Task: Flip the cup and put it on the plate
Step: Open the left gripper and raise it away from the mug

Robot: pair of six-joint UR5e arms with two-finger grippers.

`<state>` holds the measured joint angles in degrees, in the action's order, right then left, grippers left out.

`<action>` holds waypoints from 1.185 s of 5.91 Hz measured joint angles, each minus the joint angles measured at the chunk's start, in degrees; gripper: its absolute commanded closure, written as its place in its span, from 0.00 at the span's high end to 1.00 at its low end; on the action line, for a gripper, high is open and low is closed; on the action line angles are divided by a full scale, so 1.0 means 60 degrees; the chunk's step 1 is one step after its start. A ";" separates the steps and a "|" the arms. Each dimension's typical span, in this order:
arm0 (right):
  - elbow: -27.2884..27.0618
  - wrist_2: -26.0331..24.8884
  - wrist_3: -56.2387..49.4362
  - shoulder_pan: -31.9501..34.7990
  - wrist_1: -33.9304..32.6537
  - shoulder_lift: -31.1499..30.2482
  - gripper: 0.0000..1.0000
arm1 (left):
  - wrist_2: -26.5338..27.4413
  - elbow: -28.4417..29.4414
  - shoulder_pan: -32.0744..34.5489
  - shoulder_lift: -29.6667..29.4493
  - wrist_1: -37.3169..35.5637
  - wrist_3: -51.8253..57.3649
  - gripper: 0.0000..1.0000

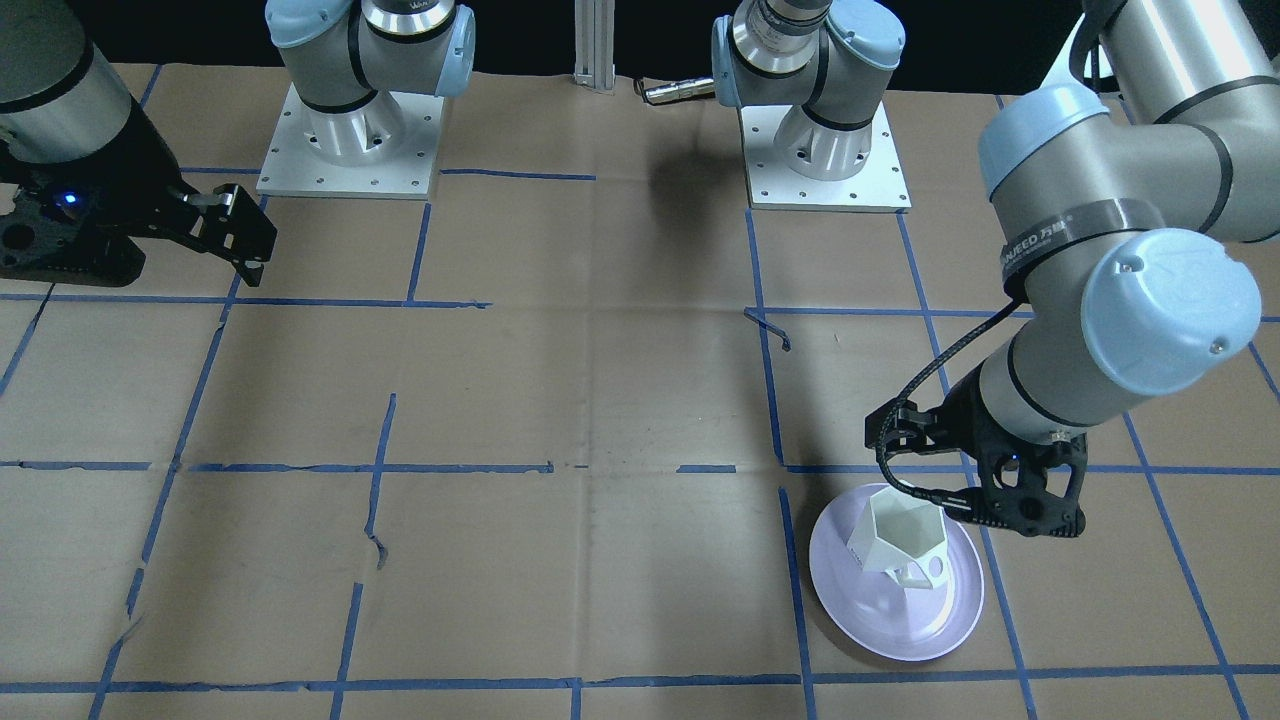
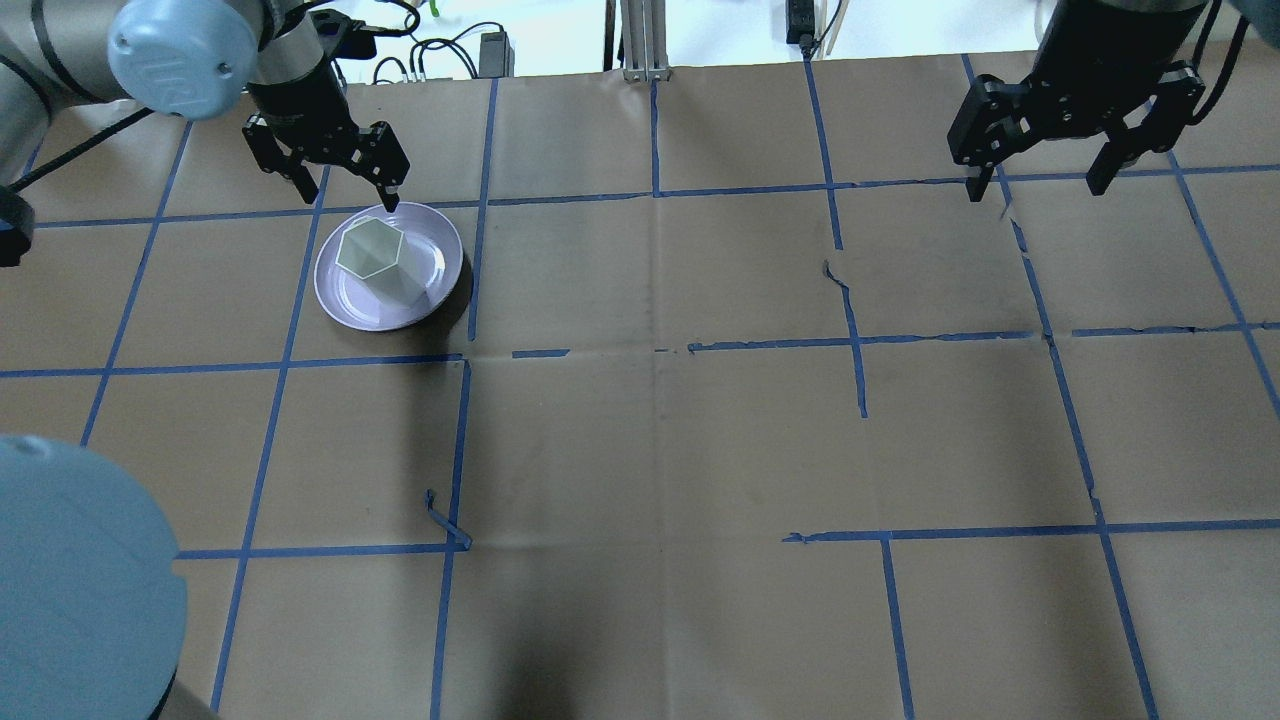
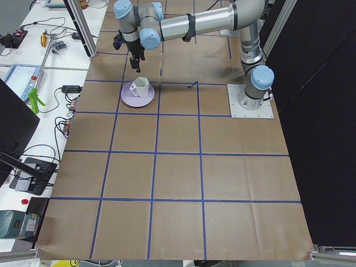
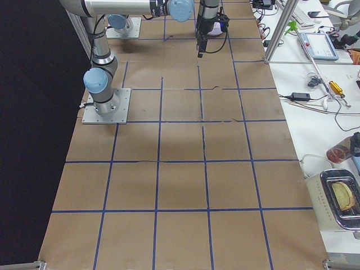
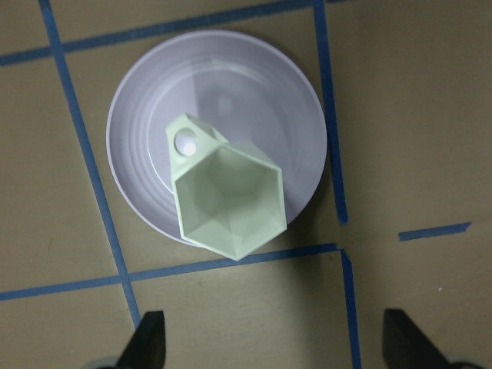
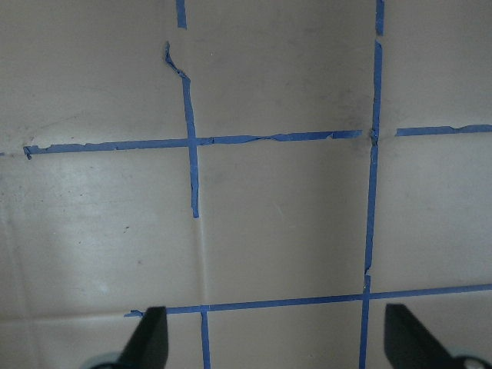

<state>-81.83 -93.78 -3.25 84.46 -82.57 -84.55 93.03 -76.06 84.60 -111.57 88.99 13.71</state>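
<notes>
The cup (image 2: 372,250) stands mouth-up on the plate (image 2: 345,300), in the upper left of the overhead view. The left gripper (image 2: 346,192) hangs just above it, fingers apart and empty. The right gripper (image 2: 1035,185), at upper right, is spread too. The task looks done, apart from pulling the arm clear.

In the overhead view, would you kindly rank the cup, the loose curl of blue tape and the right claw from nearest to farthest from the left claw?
From the left claw:
1. cup, close by, standing on the plate.
2. loose curl of blue tape, nearer the robot, left of centre.
3. right claw, far across at the view's right.
</notes>
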 measured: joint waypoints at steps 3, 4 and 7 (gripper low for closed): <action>0.0000 0.0000 0.0000 0.0000 0.0004 -0.0001 1.00 | -0.0055 -0.0009 0.1075 0.1330 0.0980 -0.2477 0.99; 0.0000 0.0000 0.0000 0.0000 0.0002 -0.0001 1.00 | -0.0072 -0.0060 0.1509 0.1459 0.1024 -0.3030 0.99; 0.0000 0.0000 -0.0001 0.0000 0.0004 0.0000 1.00 | -0.0200 -0.0450 0.1702 0.1668 0.1020 -0.3209 0.99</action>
<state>-81.83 -93.78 -3.25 84.46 -82.55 -84.55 91.83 -78.76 94.82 -101.56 95.11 -5.55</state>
